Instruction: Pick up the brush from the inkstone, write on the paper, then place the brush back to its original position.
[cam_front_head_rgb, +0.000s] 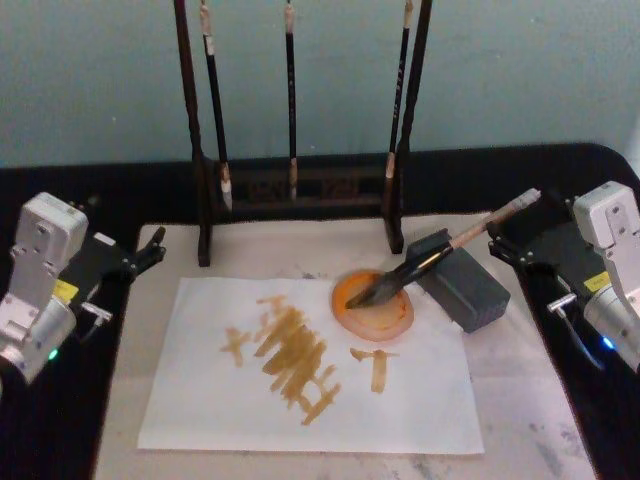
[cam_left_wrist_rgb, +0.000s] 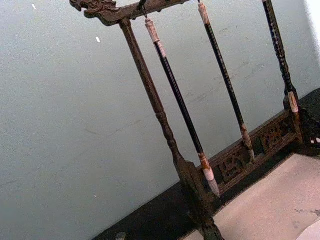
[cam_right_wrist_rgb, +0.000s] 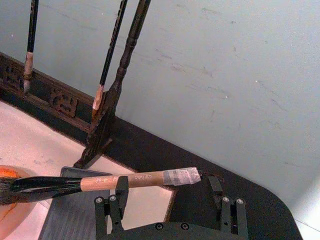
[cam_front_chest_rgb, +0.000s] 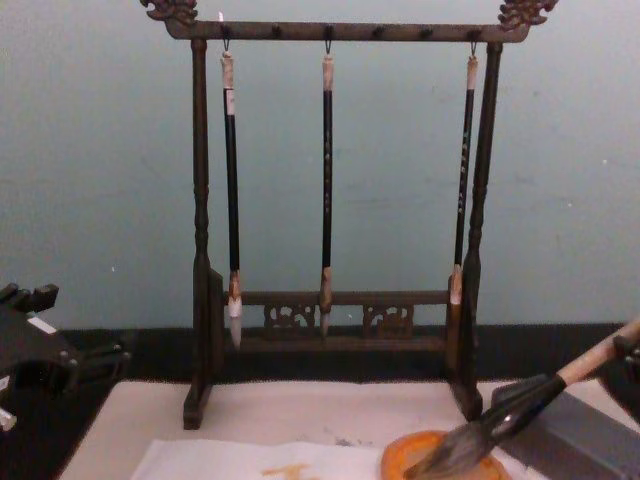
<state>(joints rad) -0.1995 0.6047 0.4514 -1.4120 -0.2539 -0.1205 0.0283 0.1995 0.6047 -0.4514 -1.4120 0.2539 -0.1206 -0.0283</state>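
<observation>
While the right gripper (cam_front_head_rgb: 512, 238) hangs with its jaws spread wide, the brush (cam_front_head_rgb: 440, 250) lies just ahead of it. The tan handle end points toward the gap between the fingers. Farther from that claw, the shaft leans on the grey inkstone (cam_front_head_rgb: 465, 290) and the tuft sits in an orange dish (cam_front_head_rgb: 375, 310). Beyond the dish lies the paper (cam_front_head_rgb: 300, 400), streaked yellow-brown. The left gripper (cam_front_head_rgb: 150, 252), also parted, sits well off across the paper.
</observation>
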